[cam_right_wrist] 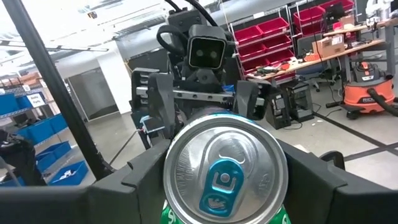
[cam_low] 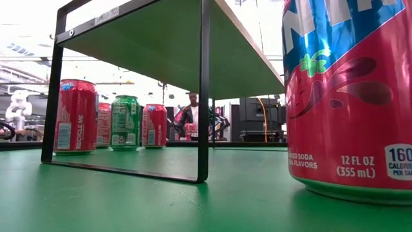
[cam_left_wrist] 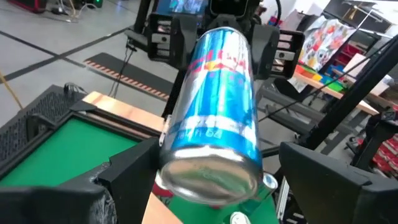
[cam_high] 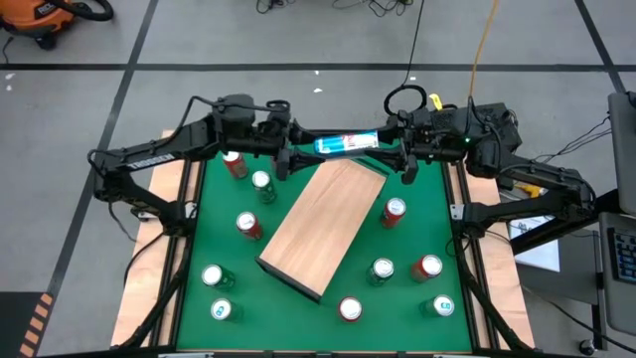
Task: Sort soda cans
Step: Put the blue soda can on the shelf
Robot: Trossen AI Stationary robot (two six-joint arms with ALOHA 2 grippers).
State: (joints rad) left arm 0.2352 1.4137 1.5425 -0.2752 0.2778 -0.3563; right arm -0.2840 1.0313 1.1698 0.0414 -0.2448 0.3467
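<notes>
A blue soda can (cam_high: 346, 143) lies level in the air over the table's far edge, between my two grippers. My right gripper (cam_high: 390, 147) is shut on its lid end. My left gripper (cam_high: 298, 151) is open, with its fingers on either side of the can's bottom end (cam_left_wrist: 211, 174); one finger (cam_left_wrist: 314, 171) stands clear of it. Several red and green cans stand upright on the green table, among them a red can (cam_high: 235, 164), a green can (cam_high: 263, 185) and a red can (cam_high: 394, 211). My right gripper pinches the blue can's lid end (cam_right_wrist: 180, 186) between its two fingers (cam_right_wrist: 146, 177). The fingers come level from the table's right side and lie along the can. The can is level, lifted clear of the table, with its lid facing my right wrist.
A light wooden board (cam_high: 323, 227) on a black frame (cam_low: 204, 96) stands slantwise in the table's middle. Cans stand on both sides of it, such as a red can (cam_high: 350, 309) and a green can (cam_high: 382, 269) toward the near edge. A person (cam_low: 192, 116) shows in the room behind.
</notes>
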